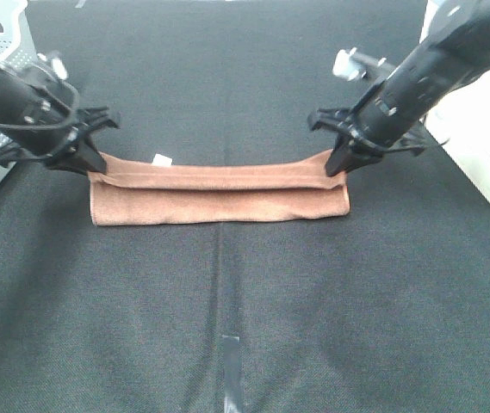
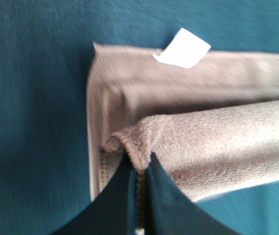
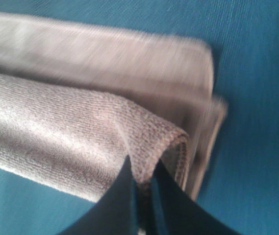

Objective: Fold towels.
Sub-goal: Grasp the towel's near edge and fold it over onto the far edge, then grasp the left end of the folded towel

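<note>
The rust-brown towel [image 1: 219,198] lies across the dark desk [image 1: 356,301] as a long strip, one end at each pair of fingers. The left fingers [image 2: 112,205] are clenched on an end corner of the raised upper layer, the white tag [image 2: 182,48] just beyond their tips. The right fingers [image 3: 114,205] pinch the opposite corner likewise. Gripping both corners at once holds that edge taut and straight, probably so it lands square on the layer beneath; blur hides the hem alignment.
</note>
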You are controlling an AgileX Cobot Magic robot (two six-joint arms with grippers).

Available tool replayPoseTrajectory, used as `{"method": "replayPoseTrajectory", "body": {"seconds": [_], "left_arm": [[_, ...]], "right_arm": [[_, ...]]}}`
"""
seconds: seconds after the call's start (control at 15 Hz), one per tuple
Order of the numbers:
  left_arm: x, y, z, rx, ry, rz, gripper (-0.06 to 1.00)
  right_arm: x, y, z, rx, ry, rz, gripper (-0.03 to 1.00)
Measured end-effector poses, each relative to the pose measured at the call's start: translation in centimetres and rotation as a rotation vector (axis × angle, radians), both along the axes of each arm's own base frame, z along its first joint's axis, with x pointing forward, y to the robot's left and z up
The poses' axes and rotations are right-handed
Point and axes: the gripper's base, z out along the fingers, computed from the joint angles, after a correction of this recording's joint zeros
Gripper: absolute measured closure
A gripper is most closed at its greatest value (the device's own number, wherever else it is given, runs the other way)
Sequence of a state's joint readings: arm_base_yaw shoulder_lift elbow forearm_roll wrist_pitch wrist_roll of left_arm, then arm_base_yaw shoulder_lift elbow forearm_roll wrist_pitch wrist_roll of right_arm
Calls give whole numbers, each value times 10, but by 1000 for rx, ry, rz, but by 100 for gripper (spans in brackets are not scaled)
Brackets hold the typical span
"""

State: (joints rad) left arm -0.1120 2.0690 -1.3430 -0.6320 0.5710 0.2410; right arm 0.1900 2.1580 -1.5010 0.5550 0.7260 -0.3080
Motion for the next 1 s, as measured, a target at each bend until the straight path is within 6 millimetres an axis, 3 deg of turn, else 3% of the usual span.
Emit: {"method": "replayPoseTrajectory", "body": {"seconds": [0.13,0.27,0.33,0.4,0.53,0.6,0.8,1.0], "left_arm": [[10,0,-9,7,-8,4,90],[15,-1,-15,10,-8,6,78],[15,0,-15,12,-10,6,67],[15,0,-15,14,-13,5,48],[16,0,-15,18,-18,4,26],[16,0,-15,17,-17,7,21],[16,0,-16,16,-12,11,19],[16,0,-34,16,35,16,19]], "right_arm": [[6,0,-13,-11,-2,-15,97],[8,-1,-20,-17,-8,-25,90],[8,-1,-20,-17,-11,-26,77],[8,-1,-20,-17,-12,-27,53],[7,-1,-19,-16,-6,-23,29],[7,-1,-19,-23,-8,-18,24],[6,-4,-6,-48,-40,7,21],[6,-4,-1,-48,-49,8,21]]}}
